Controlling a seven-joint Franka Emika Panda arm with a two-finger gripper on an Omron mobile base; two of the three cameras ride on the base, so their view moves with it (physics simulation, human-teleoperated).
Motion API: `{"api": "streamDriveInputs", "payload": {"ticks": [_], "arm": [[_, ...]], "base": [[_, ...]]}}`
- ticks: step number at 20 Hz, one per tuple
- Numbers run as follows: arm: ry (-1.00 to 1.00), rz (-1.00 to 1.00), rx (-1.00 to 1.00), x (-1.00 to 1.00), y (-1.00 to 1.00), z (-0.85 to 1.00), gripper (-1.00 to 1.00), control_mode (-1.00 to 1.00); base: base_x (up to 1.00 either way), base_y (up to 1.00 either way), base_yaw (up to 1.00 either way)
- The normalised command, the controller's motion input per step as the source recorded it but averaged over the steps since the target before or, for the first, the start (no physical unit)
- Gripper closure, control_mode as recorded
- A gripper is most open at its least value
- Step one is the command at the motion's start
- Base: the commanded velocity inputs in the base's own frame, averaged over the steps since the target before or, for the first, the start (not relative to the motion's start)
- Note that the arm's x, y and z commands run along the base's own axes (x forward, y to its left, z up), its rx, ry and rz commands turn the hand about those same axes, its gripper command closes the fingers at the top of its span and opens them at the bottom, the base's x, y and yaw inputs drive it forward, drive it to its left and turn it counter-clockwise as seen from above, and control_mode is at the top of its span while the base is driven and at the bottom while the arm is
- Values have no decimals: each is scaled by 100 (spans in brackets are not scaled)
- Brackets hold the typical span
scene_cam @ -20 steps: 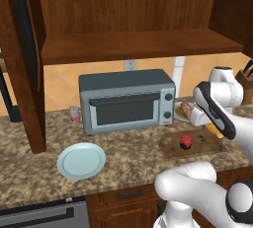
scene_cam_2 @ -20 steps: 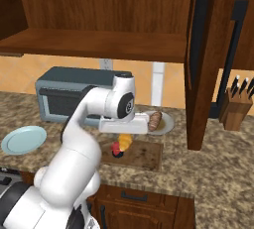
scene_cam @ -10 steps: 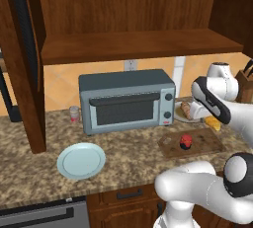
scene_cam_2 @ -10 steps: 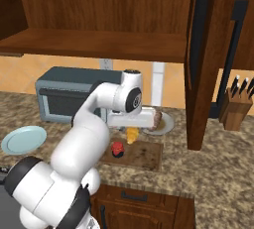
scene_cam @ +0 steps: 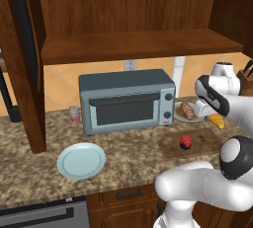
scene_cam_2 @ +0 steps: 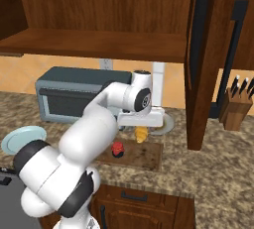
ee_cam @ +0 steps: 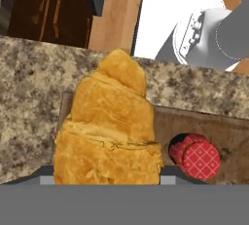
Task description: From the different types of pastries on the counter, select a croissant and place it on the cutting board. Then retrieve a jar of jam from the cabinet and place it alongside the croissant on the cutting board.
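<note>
Croissant pinched in the gripper above the cutting board

Left base view: the croissant [scene_cam: 216, 120] hangs off the cutting board's [scene_cam: 197, 144] far right corner, the jam jar [scene_cam: 186, 141] mid-board. Right base view: the gripper [scene_cam_2: 141, 130] holds it over the board's far edge. Hand view: the jaws clamp the croissant, with the jar beside it on the board below.

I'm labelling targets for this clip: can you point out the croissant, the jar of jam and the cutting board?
croissant [ee_cam: 109, 131]: hand view, on its ridged golden middle.
jar of jam [scene_cam: 186, 141]: left base view, on its red body.
cutting board [scene_cam_2: 144, 155]: right base view, on bare dark wood right of the jar.
</note>
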Motion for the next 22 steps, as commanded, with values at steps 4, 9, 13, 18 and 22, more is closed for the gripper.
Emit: {"api": "streamDriveInputs", "payload": {"ticks": [4, 9, 13, 18, 22], "arm": [[0, 0, 0, 16, 0, -17, 100, -100], [0, 0, 0, 0, -8, -39, 100, -100], [0, 0, 0, 11, 0, -47, 100, -100], [0, 0, 0, 16, 0, -45, 100, -100], [0, 0, 0, 17, 0, -45, 100, -100]], "base": [[0, 0, 0], [0, 0, 0], [0, 0, 0], [0, 0, 0], [0, 0, 0]]}}
